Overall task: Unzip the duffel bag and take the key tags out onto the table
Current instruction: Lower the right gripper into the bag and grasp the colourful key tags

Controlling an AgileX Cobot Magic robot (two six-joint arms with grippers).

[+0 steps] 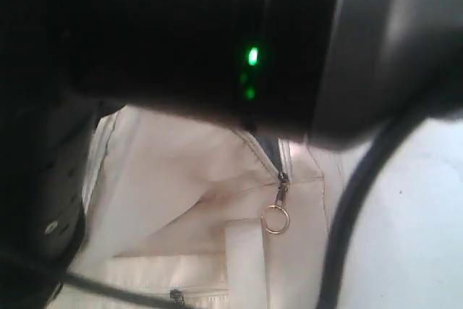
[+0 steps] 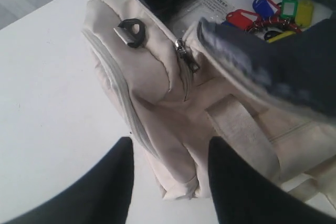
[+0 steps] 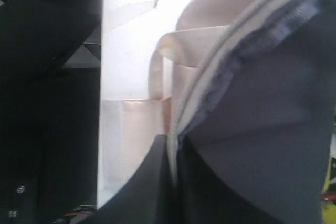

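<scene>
My left gripper [image 2: 170,148] hangs half open and empty over the near end of the duffel bag [image 2: 152,77]. My right gripper [image 3: 172,166] pinches its unzipped edge. Unzipping looks done. The key tags [image 2: 268,17] lie farther inside, not yet out on the table [image 1: 412,215], which in the exterior view is at three o'clock of the bag.

The cream bag [image 2: 157,82] lies on the white table [image 2: 47,103] with its top zip open and one flap lifted, showing dark lining. The key tags [image 2: 273,17], red, blue, green, yellow and black, lie bunched inside. A ring pull [image 1: 275,220] hangs from its zip.
</scene>
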